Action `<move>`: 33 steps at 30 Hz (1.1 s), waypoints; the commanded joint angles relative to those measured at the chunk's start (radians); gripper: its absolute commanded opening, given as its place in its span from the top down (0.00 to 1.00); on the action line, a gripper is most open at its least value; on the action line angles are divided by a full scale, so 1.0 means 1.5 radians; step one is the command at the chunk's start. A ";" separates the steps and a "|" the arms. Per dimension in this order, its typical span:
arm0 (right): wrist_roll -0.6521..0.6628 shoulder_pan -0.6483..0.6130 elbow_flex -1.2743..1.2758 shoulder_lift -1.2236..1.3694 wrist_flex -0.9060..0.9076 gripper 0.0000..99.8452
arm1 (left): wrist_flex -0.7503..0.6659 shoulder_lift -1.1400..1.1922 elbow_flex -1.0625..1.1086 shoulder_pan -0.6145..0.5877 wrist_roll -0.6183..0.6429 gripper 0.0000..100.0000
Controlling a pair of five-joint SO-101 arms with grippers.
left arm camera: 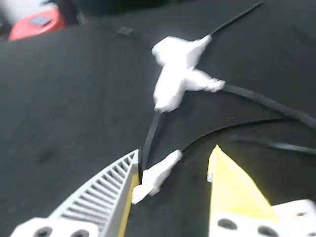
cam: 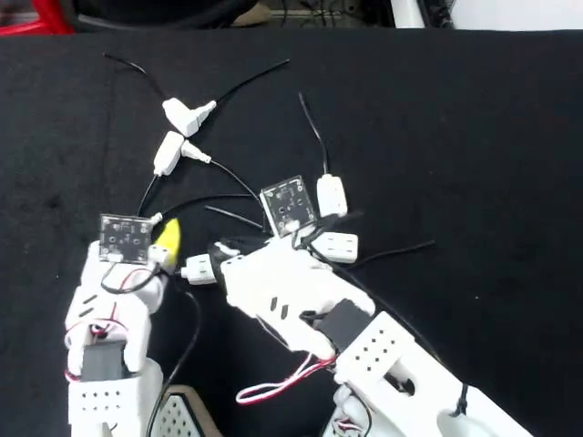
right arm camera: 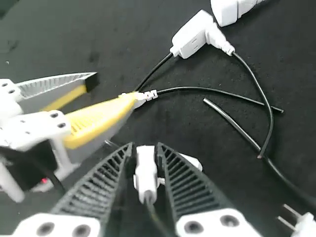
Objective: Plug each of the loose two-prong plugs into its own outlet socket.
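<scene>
The right pincer [right arm camera: 144, 147] is clamped on a white plug [right arm camera: 146, 173] by its flat sides, low over the tabletop [right arm camera: 98, 29]. The left pincer [left arm camera: 175, 151] gapes around a small white connector [left arm camera: 155, 176]. Likely light, rigid shells on springy cords

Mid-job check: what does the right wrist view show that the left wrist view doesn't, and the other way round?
Right wrist, not left wrist: the right gripper, its black ribbed fingers shut on a small white plastic plug, and the bare metal prongs of another white plug. Left wrist, not right wrist: a red object in the background. Both: the open left gripper with its yellow finger, and the white angled plug body on black cable.
</scene>
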 commanded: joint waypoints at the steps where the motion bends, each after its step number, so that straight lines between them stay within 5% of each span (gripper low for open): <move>1: 0.003 0.014 -0.043 0.032 0.023 0.99 | 0.031 -0.003 0.012 -0.098 -0.012 0.78; 13: -0.010 0.070 -0.240 0.405 0.042 0.99 | 0.110 -0.003 0.010 -0.218 -0.014 0.78; 33: -0.076 0.062 -0.296 0.403 0.095 0.99 | 0.122 -0.002 0.013 -0.183 -0.014 0.77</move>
